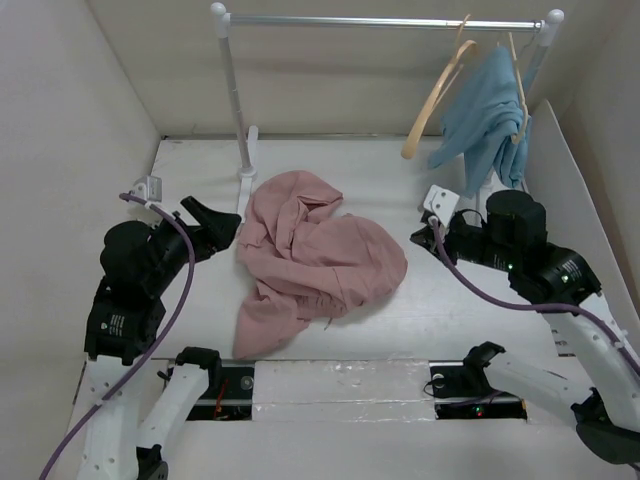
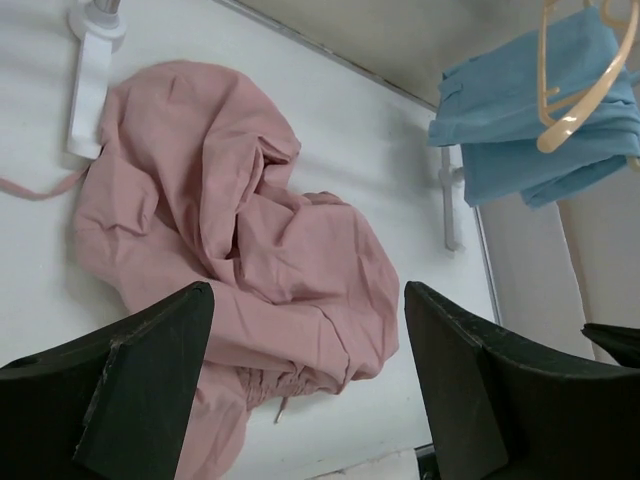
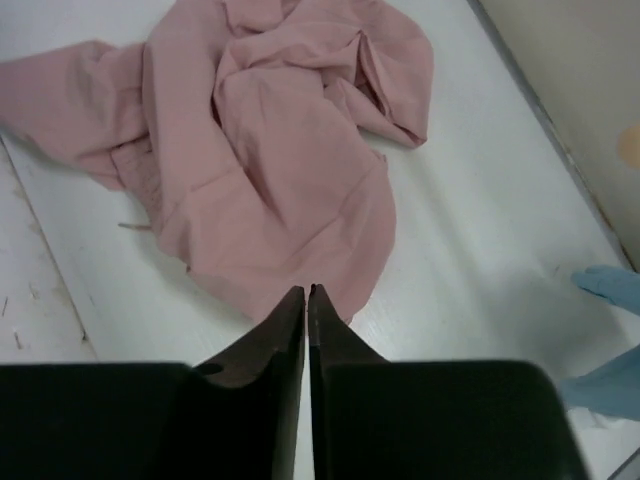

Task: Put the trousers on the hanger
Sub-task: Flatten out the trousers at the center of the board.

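Observation:
The dusty-pink trousers [image 1: 315, 255] lie crumpled in a heap on the white table, mid-centre; they also show in the left wrist view [image 2: 240, 230] and the right wrist view [image 3: 270, 150]. The pale tan wooden hanger [image 1: 435, 100] hangs empty on the rail at the back right, and it shows in the left wrist view [image 2: 585, 95] in front of the blue cloth. My left gripper [image 1: 222, 228] is open and empty just left of the heap [image 2: 308, 300]. My right gripper [image 1: 420, 237] is shut and empty, just right of the heap [image 3: 307, 290].
A metal clothes rail [image 1: 380, 20] spans the back on white posts [image 1: 235, 100] with a foot [image 1: 247, 175] beside the trousers. A light-blue garment [image 1: 490, 110] hangs on a second hanger at the rail's right end. White walls enclose the table on both sides.

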